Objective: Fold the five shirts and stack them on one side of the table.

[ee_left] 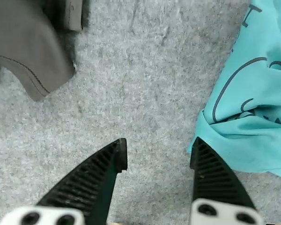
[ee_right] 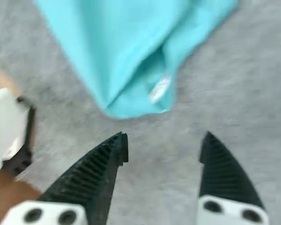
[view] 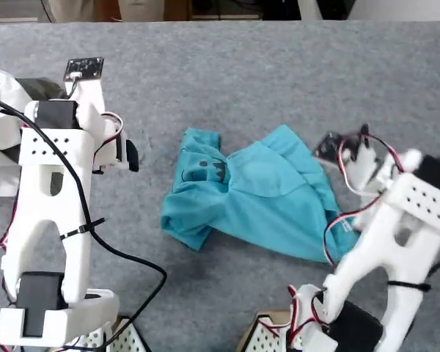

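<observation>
Grey felt bench (view: pixel 279 66); the teal shirt (view: pixel 257 194) lies crumpled mid-bench between the two arms, its long axis running roughly from one arm toward the other, not yet folded. The left gripper (ee_left: pixel 159 146) has its fingers part open over bare felt, with the shirt's printed edge just beside one fingertip. The right gripper (ee_right: pixel 165 138) is only part open and holding nothing, the shirt's labelled corner straight ahead of the gap; I judge this arm the nearer, so I'd start with that corner.
</observation>
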Controlling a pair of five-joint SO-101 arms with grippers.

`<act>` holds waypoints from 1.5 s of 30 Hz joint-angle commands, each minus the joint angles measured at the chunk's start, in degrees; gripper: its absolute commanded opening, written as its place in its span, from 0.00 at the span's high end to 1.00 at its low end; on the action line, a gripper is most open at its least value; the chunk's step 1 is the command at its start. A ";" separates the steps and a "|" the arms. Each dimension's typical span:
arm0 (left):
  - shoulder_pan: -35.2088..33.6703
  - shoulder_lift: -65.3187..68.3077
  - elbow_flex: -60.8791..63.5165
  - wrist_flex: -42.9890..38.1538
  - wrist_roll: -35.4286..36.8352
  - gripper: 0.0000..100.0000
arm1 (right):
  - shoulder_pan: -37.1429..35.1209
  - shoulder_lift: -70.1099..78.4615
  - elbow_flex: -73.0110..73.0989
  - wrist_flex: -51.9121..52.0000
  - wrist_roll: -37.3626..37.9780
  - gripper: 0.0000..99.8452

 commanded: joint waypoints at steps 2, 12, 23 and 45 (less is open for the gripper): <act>-0.79 -2.33 -0.26 -0.44 -0.26 0.78 | -12.00 6.29 -10.24 -1.41 -9.85 0.81; -4.31 -2.33 -0.09 -0.35 -0.26 0.78 | -25.27 36.53 -32.57 -5.63 -23.38 0.81; -4.13 -2.33 1.67 -0.44 0.18 0.78 | -33.89 64.84 -67.21 1.76 -31.38 0.81; -4.57 -1.80 1.67 -0.79 -0.26 0.78 | -34.42 80.75 -83.65 7.65 -35.69 0.98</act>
